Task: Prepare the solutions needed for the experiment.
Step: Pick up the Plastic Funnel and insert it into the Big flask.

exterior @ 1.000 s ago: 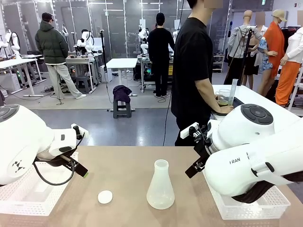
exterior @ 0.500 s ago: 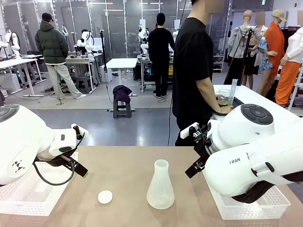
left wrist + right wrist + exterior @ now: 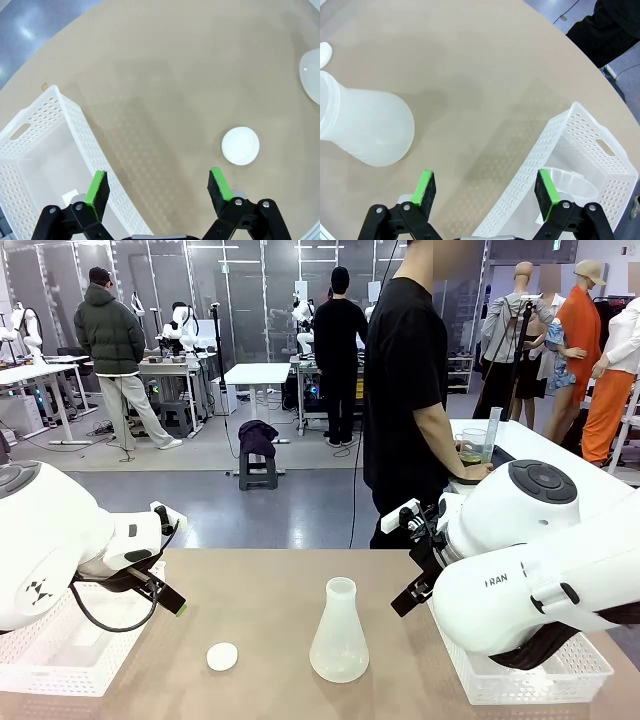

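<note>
A frosted conical flask (image 3: 339,640) stands uncapped mid-table, and no liquid shows inside it. A small white round cap (image 3: 222,656) lies to its left. On the table behind, a person's hand rests by a clear beaker (image 3: 471,446) holding a little yellowish-green solution, with a tall cylinder (image 3: 492,434) beside it. My left gripper (image 3: 157,181) hangs open over bare table, the cap (image 3: 240,145) just ahead and right of its fingers. My right gripper (image 3: 485,187) is open and holds nothing, with the flask (image 3: 365,127) to its left.
A white perforated basket (image 3: 55,655) sits at the table's left under my left arm, its rim (image 3: 75,112) close to the left finger. A second basket (image 3: 545,675) at the right holds a clear cup (image 3: 572,186). Other people stand farther back.
The person at the far side has barely moved. Both arms, the flask and the cap are where they were.
</note>
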Tool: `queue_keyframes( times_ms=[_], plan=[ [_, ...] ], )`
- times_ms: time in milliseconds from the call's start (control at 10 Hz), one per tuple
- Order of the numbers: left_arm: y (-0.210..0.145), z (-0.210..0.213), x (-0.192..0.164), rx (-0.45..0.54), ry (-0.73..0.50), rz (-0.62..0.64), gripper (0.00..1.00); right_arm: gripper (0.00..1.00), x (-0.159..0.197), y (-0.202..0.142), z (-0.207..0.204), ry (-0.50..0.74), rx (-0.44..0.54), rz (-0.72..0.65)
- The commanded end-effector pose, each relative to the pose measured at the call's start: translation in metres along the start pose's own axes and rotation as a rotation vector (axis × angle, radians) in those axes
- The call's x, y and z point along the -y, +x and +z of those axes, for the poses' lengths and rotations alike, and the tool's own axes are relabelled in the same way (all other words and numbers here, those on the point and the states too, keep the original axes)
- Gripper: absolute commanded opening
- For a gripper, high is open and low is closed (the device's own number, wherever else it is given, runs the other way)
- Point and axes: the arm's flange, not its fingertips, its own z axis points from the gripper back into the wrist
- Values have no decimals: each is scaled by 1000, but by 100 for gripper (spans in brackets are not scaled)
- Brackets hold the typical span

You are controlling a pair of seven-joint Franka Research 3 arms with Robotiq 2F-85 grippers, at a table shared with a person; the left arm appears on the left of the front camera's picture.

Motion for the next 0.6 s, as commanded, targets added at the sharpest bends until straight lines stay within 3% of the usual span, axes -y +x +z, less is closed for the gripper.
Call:
queue_keyframes(
  times_ms=[0, 300, 500],
  plan=[
    [0, 0, 0, 0, 0, 0, 100, 100, 0, 0, 0, 0, 0, -2],
    [0, 0, 0, 0, 0, 0, 100, 100, 0, 0, 0, 0, 0, 0],
    [0, 18, -13, 31, -43, 6, 100, 100, 8, -2, 21, -38, 12, 15]
  ],
)
